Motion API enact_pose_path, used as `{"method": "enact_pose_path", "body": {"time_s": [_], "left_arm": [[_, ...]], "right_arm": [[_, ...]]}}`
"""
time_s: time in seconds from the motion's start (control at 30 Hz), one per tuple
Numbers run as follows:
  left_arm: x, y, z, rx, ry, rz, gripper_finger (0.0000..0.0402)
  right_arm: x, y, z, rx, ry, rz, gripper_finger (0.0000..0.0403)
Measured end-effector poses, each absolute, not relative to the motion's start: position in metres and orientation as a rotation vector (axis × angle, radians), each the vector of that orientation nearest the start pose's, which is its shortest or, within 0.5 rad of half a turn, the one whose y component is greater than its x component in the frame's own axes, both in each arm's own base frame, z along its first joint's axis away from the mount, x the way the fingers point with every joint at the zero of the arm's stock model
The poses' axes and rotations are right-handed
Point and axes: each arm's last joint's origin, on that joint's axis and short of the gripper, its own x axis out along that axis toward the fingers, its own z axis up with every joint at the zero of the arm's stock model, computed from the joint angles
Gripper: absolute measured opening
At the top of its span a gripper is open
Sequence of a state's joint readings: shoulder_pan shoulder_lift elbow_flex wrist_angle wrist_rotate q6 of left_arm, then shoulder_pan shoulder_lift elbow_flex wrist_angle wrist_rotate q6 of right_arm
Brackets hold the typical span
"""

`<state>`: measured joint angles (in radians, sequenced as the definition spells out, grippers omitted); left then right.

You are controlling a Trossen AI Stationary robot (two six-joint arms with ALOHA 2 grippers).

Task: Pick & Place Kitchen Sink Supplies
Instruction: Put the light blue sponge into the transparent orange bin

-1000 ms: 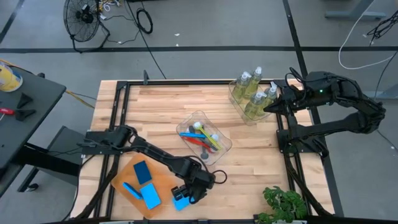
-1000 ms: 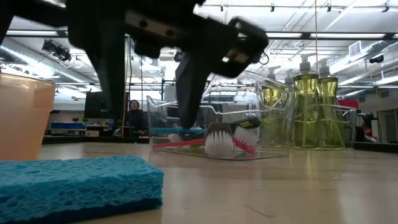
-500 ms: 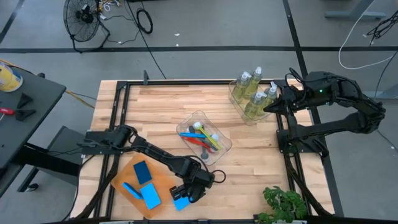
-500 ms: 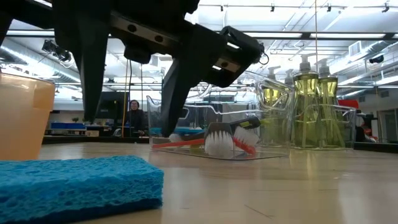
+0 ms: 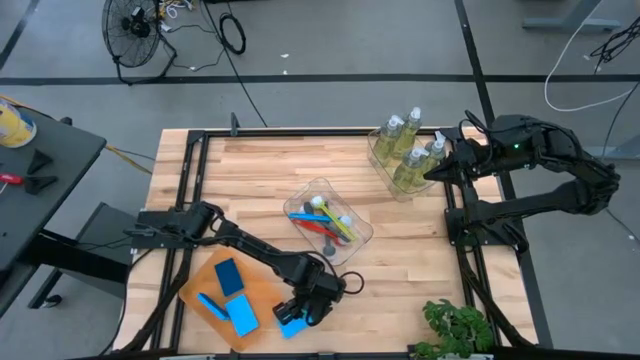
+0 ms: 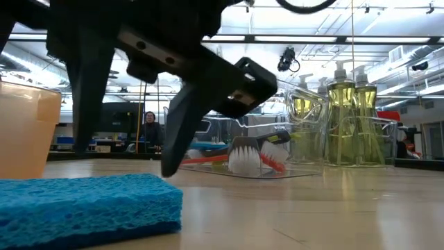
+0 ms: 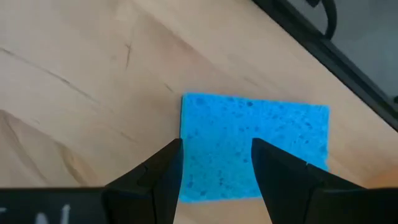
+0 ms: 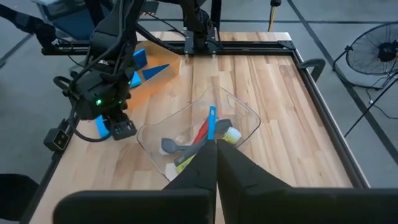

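A flat blue sponge [image 5: 289,326] [image 6: 90,208] [image 7: 261,140] lies flat on the wooden table near its near edge, just right of the orange tray [image 5: 198,277]. My left gripper [image 5: 301,311] [image 7: 214,158] is open and points down right over the sponge, one finger on each side of one end of it. Three more blue sponges [image 5: 228,276] lie on the tray. My right gripper [image 5: 438,169] [image 8: 214,163] is shut and waits at the table's right edge, beside the clear tub of soap bottles [image 5: 404,148]. My left gripper comes at the blue sponge from above, its dark fingers [image 7: 163,171] standing over one end of the sponge [image 7: 214,130]. Whether the fingertips touch the sponge, I cannot tell. The sponge lies flat on the table.
A clear tub with brushes [image 5: 331,221] [image 6: 239,154] stands mid-table. The soap bottles [image 6: 345,114] stand in their tub at the far right. A green plant [image 5: 457,326] sits at the near right corner. The orange tray wall [image 6: 26,128] rises left of the sponge.
My left gripper has come down toward the blue sponge and tipped a little; in the low view its fingers have dropped from well above the sponge nearly to its top. The sponge has stayed where it was.
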<state>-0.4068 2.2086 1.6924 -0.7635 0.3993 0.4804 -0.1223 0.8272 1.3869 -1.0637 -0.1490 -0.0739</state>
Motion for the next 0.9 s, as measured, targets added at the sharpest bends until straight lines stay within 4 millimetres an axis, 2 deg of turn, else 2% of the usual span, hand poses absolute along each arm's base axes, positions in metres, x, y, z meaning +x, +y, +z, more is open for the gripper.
{"method": "enact_pose_path", "body": {"time_s": [0.47,0.9], "left_arm": [[0.4062,-0.1876,0.1546,0.367,1.132,-0.985,0.0195],[0.4098,-0.1788,0.1537,0.396,1.148,-0.924,0.0195]], "right_arm": [[0.1013,-0.0081,0.4321,-0.029,0.498,0.051,0.0008],[0.1015,-0.0082,0.4321,-0.050,0.498,0.056,0.0008]]}}
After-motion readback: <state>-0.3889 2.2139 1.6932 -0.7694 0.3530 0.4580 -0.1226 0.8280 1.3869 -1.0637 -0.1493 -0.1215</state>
